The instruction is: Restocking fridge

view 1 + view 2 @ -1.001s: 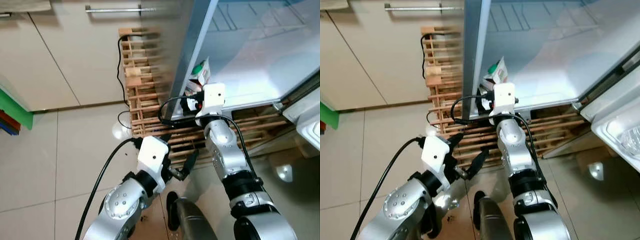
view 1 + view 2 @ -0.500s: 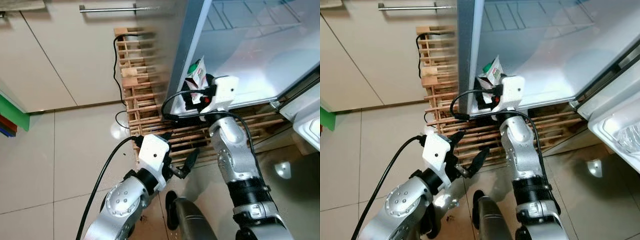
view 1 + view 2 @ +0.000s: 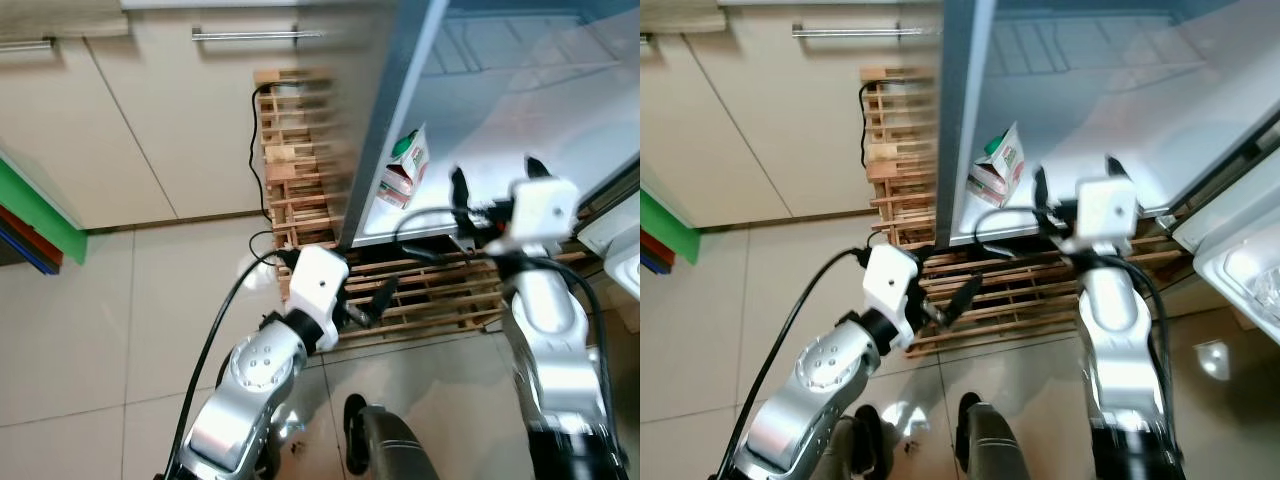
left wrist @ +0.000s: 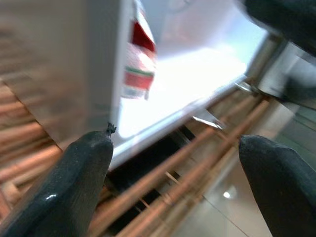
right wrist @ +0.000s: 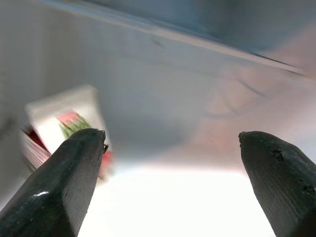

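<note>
Carton (image 3: 404, 170) on fridge shelf (image 3: 1110, 150); right tool (image 5: 163, 163) spread, empty; left tool (image 4: 173, 173) spread over slats.

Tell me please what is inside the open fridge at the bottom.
One carton with a green cap stands on the white fridge floor, near the left wall. The right gripper, open, is beside it. The compartment's upper part is cut off by the frame.

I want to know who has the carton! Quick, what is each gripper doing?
Left gripper: open, holding nothing, low by the wooden rack.
Right gripper: open, holding nothing; the carton stands free in the fridge.
</note>
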Controlling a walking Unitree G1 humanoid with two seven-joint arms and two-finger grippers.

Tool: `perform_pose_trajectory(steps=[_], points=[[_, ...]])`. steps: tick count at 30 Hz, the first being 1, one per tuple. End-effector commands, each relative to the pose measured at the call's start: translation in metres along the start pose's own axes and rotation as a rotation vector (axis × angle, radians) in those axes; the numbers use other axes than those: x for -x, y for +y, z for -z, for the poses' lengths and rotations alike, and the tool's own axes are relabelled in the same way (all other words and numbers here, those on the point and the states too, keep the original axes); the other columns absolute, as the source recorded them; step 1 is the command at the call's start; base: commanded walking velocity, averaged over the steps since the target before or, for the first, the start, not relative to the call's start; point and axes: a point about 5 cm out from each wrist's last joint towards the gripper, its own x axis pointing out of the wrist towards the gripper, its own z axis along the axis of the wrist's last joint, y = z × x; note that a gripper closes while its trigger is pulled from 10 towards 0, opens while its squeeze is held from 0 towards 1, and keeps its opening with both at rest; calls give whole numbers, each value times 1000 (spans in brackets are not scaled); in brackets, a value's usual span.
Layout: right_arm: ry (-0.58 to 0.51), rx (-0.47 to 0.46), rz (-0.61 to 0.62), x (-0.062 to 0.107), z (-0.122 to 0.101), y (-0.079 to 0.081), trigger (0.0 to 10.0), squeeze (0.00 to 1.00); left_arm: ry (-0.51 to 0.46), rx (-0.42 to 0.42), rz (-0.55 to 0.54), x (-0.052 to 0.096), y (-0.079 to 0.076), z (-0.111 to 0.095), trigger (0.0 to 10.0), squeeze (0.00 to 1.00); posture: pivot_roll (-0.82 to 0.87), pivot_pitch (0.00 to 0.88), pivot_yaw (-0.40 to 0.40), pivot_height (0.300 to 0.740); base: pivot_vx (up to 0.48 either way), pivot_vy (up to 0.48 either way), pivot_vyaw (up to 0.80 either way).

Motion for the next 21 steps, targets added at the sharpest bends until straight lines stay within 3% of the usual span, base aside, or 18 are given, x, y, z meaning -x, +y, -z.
perform_pose_trajectory(steps=[1, 6, 9, 13, 21], points=[[-11, 33, 39, 5, -5, -10, 10000, 0, -15, 20, -2, -2, -1, 0, 10000, 0, -181, 135, -24, 740, 0, 0, 0], [98, -13, 87, 26, 20, -19, 10000, 0, -35, 20, -115, -2, 22, -3, 10000, 0, -166, 83, 16, 740, 0, 0, 0], [140, -29, 93, 28, 29, -18, 10000, 0, -29, 3, -140, -1, 33, -2, 10000, 0, -157, 52, 46, 740, 0, 0, 0], [169, -74, 101, 20, 39, -10, 10000, 0, -18, -71, -182, -9, 52, -5, 10000, 0, -156, 18, 80, 740, 0, 0, -725], [168, -39, 64, 15, 43, -4, 10000, 0, -29, -66, -178, -21, 55, -7, 10000, 0, -174, 17, 88, 740, 0, 0, -769]])
